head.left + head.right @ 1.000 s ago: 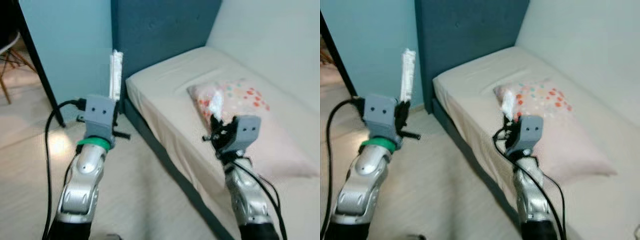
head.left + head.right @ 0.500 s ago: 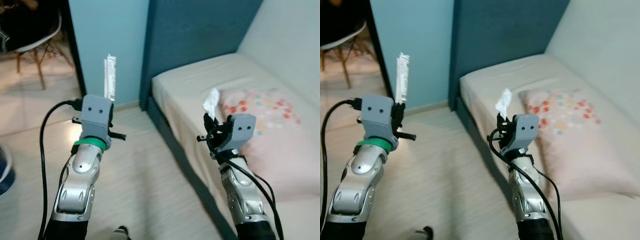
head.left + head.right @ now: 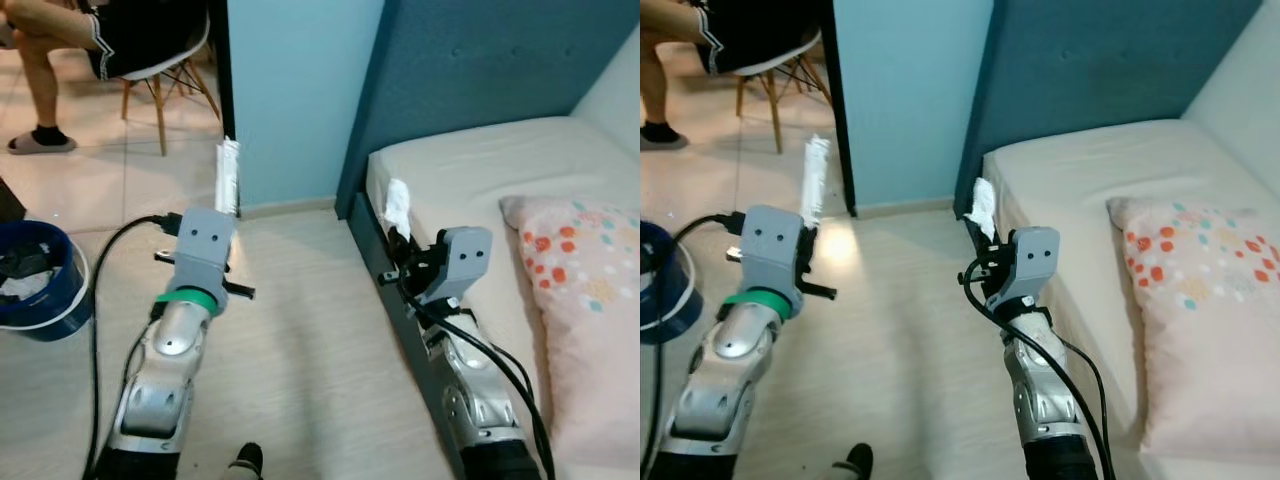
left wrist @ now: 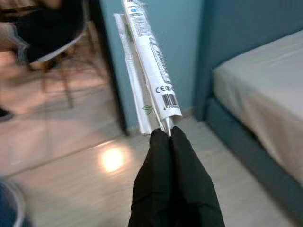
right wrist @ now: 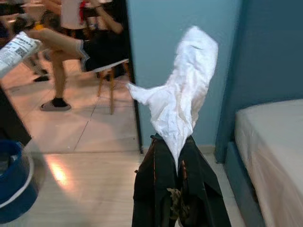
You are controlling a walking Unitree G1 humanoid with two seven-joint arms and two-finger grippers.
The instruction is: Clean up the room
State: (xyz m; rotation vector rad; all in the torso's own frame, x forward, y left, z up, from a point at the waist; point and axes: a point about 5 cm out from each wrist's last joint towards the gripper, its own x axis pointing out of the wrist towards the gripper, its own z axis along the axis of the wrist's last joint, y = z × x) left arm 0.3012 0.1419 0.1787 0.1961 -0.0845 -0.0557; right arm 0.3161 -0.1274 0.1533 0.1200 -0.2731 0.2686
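Pickup looks done: left pincer (image 4: 169, 137) clamps a long white printed plastic wrapper (image 4: 150, 71), right pincer (image 5: 171, 156) a crumpled white tissue (image 5: 182, 104), w/ blue round bin (image 3: 35, 285) still to reach.

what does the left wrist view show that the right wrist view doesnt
The left wrist view alone gives a close look at the flat white wrapper with its printed barcode, pinched upright in the left gripper with the black fingers shut on its lower end.

The right wrist view alone gives a close look at the crumpled white tissue pinched in the right gripper, and at the blue bin on the floor.

Both take in the pale blue wall, the edge of the bed, the light floor and the seated person on a chair.
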